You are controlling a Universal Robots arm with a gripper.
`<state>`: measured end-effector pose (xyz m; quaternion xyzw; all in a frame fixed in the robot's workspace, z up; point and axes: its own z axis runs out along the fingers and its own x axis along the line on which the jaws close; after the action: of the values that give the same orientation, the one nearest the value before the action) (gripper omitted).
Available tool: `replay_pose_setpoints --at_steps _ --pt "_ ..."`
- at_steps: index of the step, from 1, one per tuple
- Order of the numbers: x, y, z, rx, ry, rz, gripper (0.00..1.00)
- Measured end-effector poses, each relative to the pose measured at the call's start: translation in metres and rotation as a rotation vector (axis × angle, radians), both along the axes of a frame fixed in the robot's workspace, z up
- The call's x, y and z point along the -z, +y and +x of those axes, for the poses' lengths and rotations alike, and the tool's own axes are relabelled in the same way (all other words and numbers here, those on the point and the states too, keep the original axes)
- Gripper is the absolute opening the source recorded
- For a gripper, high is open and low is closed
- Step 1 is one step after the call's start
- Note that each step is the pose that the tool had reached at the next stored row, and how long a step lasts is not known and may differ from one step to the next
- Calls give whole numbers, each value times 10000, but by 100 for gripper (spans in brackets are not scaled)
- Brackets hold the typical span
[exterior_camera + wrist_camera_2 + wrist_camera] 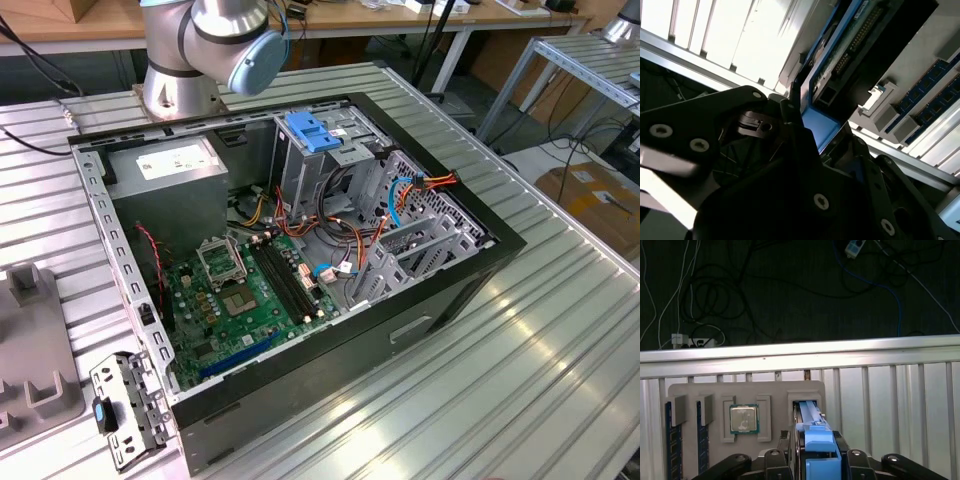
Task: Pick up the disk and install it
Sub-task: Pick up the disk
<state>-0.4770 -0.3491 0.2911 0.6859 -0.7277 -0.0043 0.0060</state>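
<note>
The disk [810, 415] stands on edge in a slot of a grey holder tray [705, 390], its bright blue carrier rails facing the first wrist view. My gripper [816, 442] sits over it, one black finger [790, 447] pressed against each side of the blue carrier, shut on it. In the second wrist view the disk [850, 45] shows its dark body and connector edge beside a blue rail, with the gripper [822, 132] clamped at its near end. The open computer case [300, 250] lies on the ribbed metal table.
The tray also holds a processor chip [744, 418] and memory sticks [702, 440]. Inside the case stand a grey drive cage with a light blue handle [313, 133], a motherboard [240, 300] and loose cables. A perforated bracket [125, 405] lies by the case.
</note>
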Motion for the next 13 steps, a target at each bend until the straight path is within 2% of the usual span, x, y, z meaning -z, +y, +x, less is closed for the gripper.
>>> replay_pose_setpoints --at_steps 5,13 --pt "2 -39 0 0 -5 0 45" --pt "4 -8 0 0 -6 0 45"
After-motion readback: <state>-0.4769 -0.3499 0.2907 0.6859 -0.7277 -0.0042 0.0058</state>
